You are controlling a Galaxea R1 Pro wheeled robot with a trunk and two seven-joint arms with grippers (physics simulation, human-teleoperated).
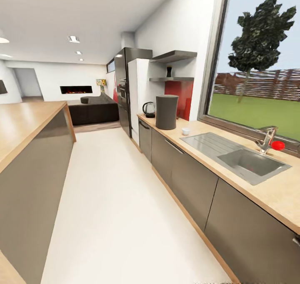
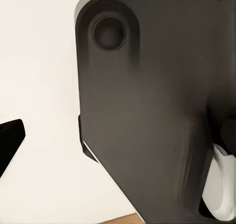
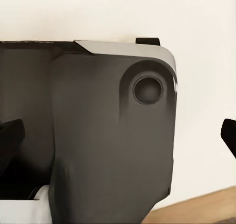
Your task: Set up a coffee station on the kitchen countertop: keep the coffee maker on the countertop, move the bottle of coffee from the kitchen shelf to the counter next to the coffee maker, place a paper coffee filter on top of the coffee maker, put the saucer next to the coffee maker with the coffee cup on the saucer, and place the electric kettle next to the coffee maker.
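Note:
Down the right-hand countertop [image 1: 266, 194], the grey cylindrical coffee maker [image 1: 166, 111] stands near the far end. The dark electric kettle [image 1: 148, 109] sits just behind it. A small white coffee cup [image 1: 185, 131] rests on the counter between the coffee maker and the sink. On the lower wall shelf [image 1: 173, 79] above stands the dark bottle of coffee [image 1: 168, 71]. My left gripper [image 2: 118, 140] and right gripper [image 3: 118, 138] are held close to my own dark body panel. Each has its fingertips [image 3: 10, 135] spread to the picture's edges, with nothing between them.
A steel sink [image 1: 246, 161] with a tap [image 1: 266, 139] and a red object [image 1: 278, 145] lies on the near counter under the window. A wooden-topped island [image 1: 25, 130] runs along the left. A pale floor aisle [image 1: 108, 200] leads to the fridge [image 1: 137, 92] and a sofa [image 1: 93, 109].

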